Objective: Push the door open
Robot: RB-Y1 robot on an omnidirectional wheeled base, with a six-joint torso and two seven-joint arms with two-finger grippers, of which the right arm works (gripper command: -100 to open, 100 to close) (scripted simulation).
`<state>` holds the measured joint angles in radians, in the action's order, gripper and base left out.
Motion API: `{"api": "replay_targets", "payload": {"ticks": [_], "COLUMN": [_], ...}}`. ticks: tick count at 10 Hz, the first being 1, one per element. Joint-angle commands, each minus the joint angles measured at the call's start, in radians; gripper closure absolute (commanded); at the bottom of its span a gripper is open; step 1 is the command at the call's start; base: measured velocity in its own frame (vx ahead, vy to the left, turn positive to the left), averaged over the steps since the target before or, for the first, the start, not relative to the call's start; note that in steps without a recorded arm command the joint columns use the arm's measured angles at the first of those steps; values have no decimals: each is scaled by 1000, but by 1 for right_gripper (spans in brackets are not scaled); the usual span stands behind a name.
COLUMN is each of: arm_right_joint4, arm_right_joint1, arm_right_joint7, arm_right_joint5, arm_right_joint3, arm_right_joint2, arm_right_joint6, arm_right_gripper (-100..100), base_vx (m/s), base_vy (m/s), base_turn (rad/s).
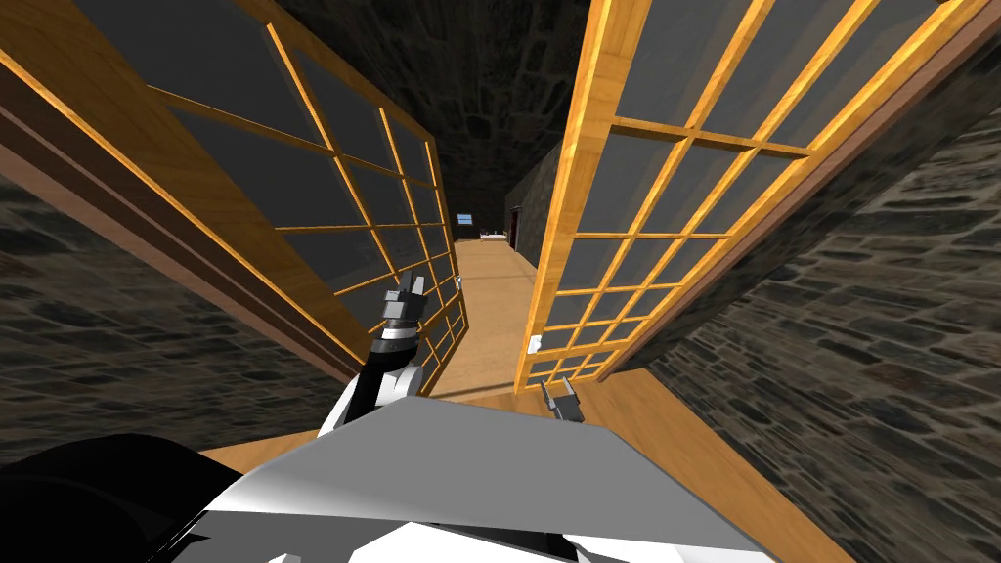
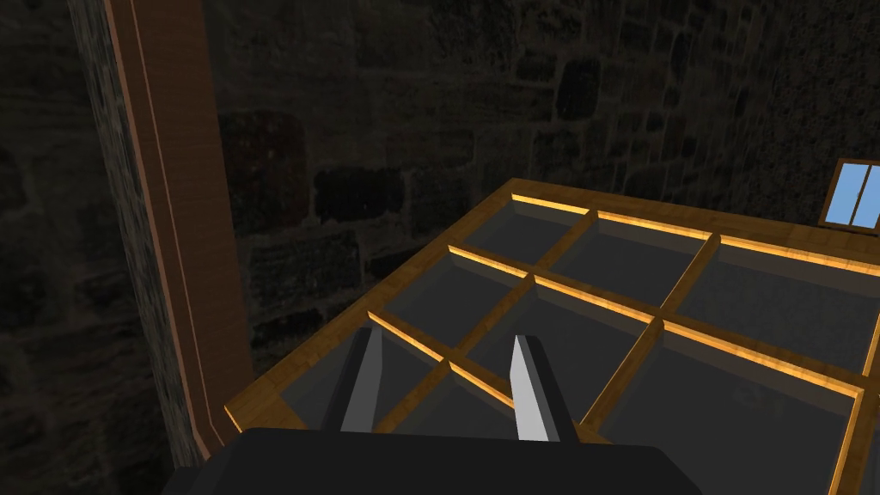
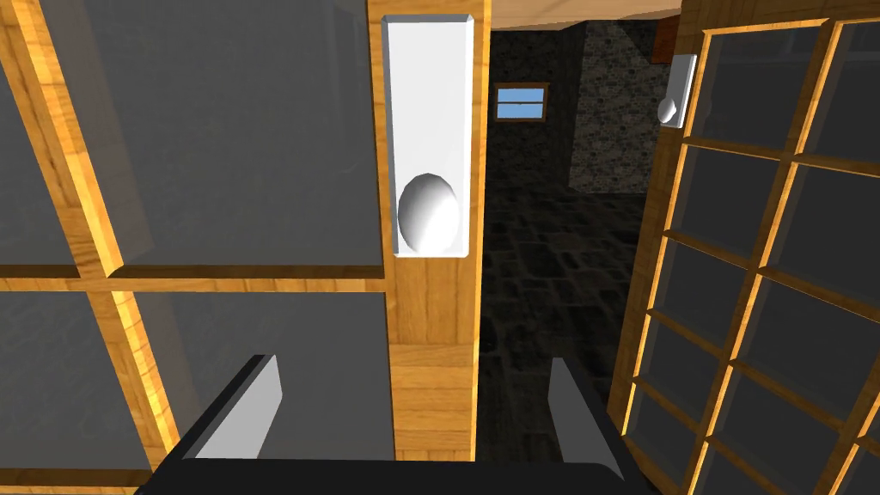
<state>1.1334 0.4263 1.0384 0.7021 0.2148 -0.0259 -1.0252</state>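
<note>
Left pincer [image 1: 414, 283] near left door [image 1: 256, 220]

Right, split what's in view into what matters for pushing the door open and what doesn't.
For the job: left door leaf, right door leaf, its white knob, left gripper, right gripper.
Just there: stone wall, small blue window, wooden floor.

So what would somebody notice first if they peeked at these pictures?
Two tall wooden doors with grey glass squares: the left door and the right door stand swung apart, with a wooden floor running away between them. Next comes the white round knob on the right door's edge, just ahead of the open right gripper. The left gripper is close to the left door's panes.
</note>
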Motion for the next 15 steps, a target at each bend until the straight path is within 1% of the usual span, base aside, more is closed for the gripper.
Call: {"api": "replay_targets", "payload": {"ticks": [1,3,4,5,6,8,9,10,15], "arm_right_joint4": [-10,-21,-27,-33,-38,-50,-50,-50,-50], "arm_right_joint1": [-9,-20,-25,-31,-37,-48,-47,-47,-47], "arm_right_joint7": [7,14,19,23,27,35,34,34,34], "arm_right_joint5": [-2,-4,-5,-6,-7,-10,-9,-9,-9], "arm_right_joint3": [1,3,4,4,5,7,7,7,7], "arm_right_joint2": [31,45,45,39,29,-13,-2,-2,-2], "arm_right_joint6": [3,7,9,10,12,16,14,14,14], "arm_right_gripper": [-100,-100,-100,-100,-100,-100,-100,100,100], "base_vx": [135,188,225,201,178,174,71,-9,-16], "base_vy": [18,32,32,39,40,46,22,-2,-5], "base_turn": [20,22,22,17,20,7,3,-4,0]}}
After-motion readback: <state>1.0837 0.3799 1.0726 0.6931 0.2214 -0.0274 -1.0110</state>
